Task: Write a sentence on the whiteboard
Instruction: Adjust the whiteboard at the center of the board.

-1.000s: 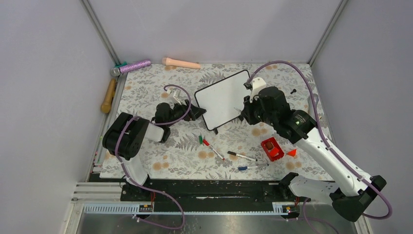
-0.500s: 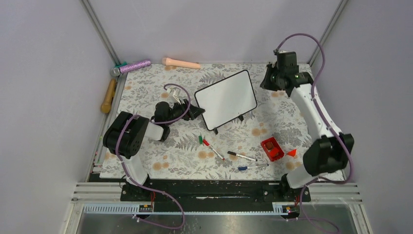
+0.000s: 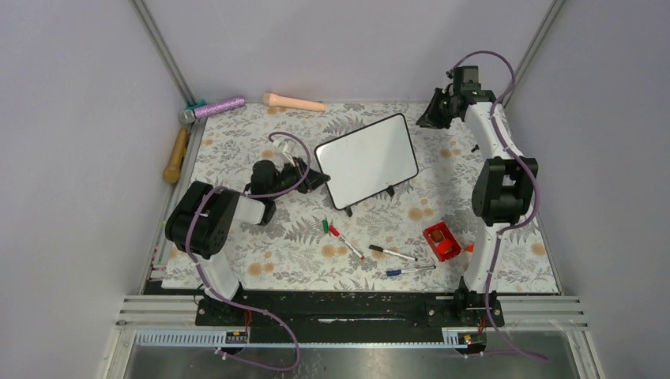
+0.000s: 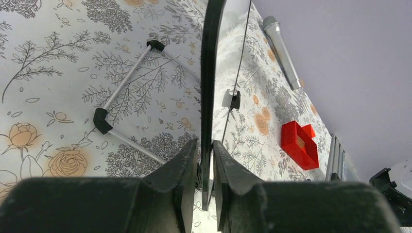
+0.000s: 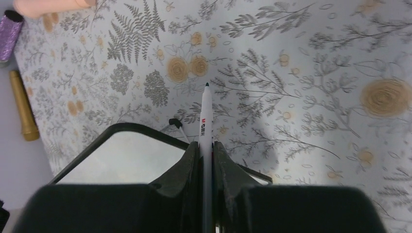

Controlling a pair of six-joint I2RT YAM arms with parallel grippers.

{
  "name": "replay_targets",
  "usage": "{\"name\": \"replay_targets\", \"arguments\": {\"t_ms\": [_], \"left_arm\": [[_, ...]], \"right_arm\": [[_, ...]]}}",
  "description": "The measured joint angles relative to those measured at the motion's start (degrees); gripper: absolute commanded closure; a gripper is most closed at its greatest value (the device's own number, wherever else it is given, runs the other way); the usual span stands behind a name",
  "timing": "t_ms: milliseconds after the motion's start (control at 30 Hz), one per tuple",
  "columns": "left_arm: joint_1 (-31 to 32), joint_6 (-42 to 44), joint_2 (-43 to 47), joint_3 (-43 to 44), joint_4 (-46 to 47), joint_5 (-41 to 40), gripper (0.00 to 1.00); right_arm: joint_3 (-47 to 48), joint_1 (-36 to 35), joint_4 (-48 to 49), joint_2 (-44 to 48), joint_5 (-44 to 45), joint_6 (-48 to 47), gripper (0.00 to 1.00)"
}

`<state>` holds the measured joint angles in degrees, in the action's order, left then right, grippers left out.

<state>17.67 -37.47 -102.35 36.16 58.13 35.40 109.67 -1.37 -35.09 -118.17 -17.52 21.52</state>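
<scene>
While left fingers (image 4: 182, 170) pinch the whiteboard (image 4: 208, 73) edge, right fingers (image 5: 192, 167) clamp a marker (image 5: 206, 121), barrel partly hidden.

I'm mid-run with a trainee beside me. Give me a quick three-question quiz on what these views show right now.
1. True or false: the left end effector is clamped on the edge of the whiteboard.
2. Multiple choice: what does the right end effector hold? A) a marker pen B) a sponge C) nothing
3. Short answer: in the top view, is any writing visible on the whiteboard's face?

Key: 1 true; 2 A; 3 no, the face looks blank.
</scene>
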Motion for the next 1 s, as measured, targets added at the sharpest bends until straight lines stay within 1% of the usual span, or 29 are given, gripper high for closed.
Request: {"name": "replay_targets", "arguments": {"t_ms": [133, 233, 300, 533, 667, 767, 1000], "left_arm": [[-0.76, 0.46, 0.66, 0.13, -1.11, 0.48, 0.88], [-1.51, 0.66, 0.85, 0.13, -1.36, 1.05, 0.91], [-1.62, 0.79, 0.87, 0.28, -1.55, 1.79, 0.92], [-2.25, 1.01, 0.85, 0.98, -2.45, 3.58, 0.93], [-3.06, 1.18, 0.46, 2.16, -3.78, 4.55, 0.94], [-3.39, 1.68, -0.13, 3.19, -5.55, 5.42, 0.93], [-3.61, 4.11, -0.26, 6.23, -10.97, 7.43, 0.94]], "right_arm": [[3.23, 0.0, -0.42, -4.48, -4.44, 0.63, 1.0], [2.56, 0.0, -0.74, -5.03, -7.1, 0.85, 1.0], [0.42, 0.0, 0.13, -4.55, -8.76, 0.85, 1.0], [-16.02, 1.27, 6.82, 1.14, -10.82, 0.63, 1.0], [-23.26, 1.77, 11.3, 5.62, -11.26, 0.92, 1.0], [-27.67, 2.03, 14.51, 9.46, -11.23, 1.09, 1.0], [-33.59, 2.54, 18.4, 15.37, -10.58, 1.33, 1.0]]}}
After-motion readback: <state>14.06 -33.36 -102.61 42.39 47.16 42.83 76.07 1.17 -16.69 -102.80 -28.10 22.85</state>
